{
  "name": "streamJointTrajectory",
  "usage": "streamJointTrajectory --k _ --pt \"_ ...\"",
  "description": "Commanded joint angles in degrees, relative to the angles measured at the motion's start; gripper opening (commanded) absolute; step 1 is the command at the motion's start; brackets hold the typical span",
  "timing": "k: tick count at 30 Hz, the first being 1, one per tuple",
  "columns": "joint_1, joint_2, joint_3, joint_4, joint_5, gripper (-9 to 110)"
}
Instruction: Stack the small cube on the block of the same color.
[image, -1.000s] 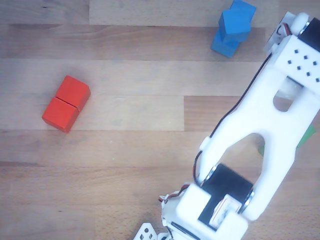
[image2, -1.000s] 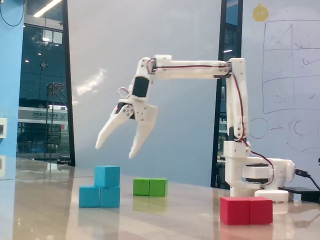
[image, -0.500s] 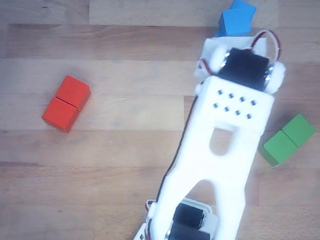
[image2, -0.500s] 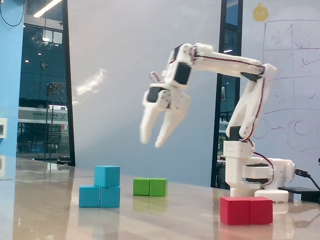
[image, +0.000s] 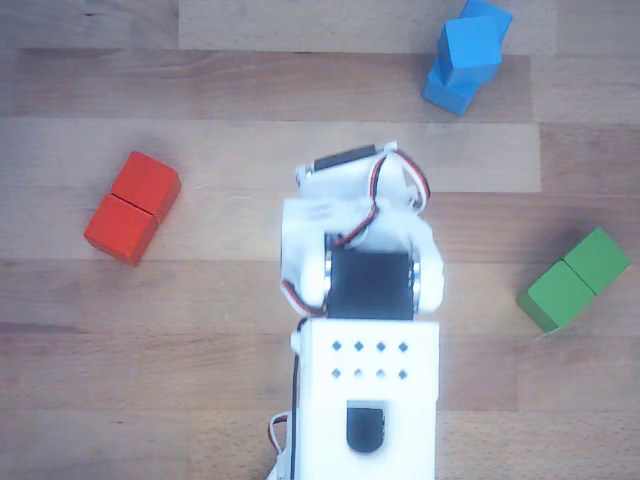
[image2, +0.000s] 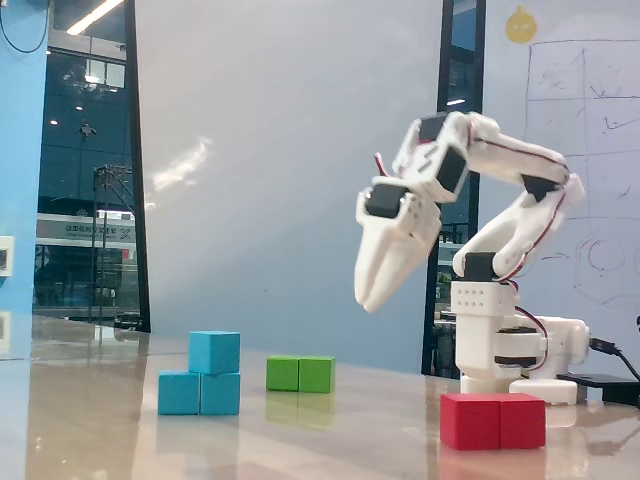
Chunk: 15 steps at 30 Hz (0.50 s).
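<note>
The small light-blue cube (image2: 214, 352) rests on top of the light-blue oblong block (image2: 180, 393), over its right half in the fixed view. In the other view the cube (image: 470, 45) sits on the block (image: 450, 90) at the top right, turned a little against it. My gripper (image2: 369, 297) hangs in the air well above the table, to the right of the blue stack, pointing down. Its fingers are together and hold nothing. In the other view the white arm (image: 360, 260) fills the middle and hides the fingertips.
A green oblong block (image: 575, 280) lies at the right of the other view and behind the blue stack in the fixed view (image2: 300, 374). A red oblong block (image: 132, 207) lies at the left, and at the front right in the fixed view (image2: 493, 420).
</note>
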<state>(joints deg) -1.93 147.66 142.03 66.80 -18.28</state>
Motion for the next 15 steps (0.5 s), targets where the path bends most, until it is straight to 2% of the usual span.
streamJointTrajectory --k 1,8,15 --pt "-0.62 11.69 7.29 -2.46 3.52 4" --pt "-0.79 22.85 15.29 -2.81 11.95 4" --pt "-0.62 25.40 23.91 -2.55 13.01 4"
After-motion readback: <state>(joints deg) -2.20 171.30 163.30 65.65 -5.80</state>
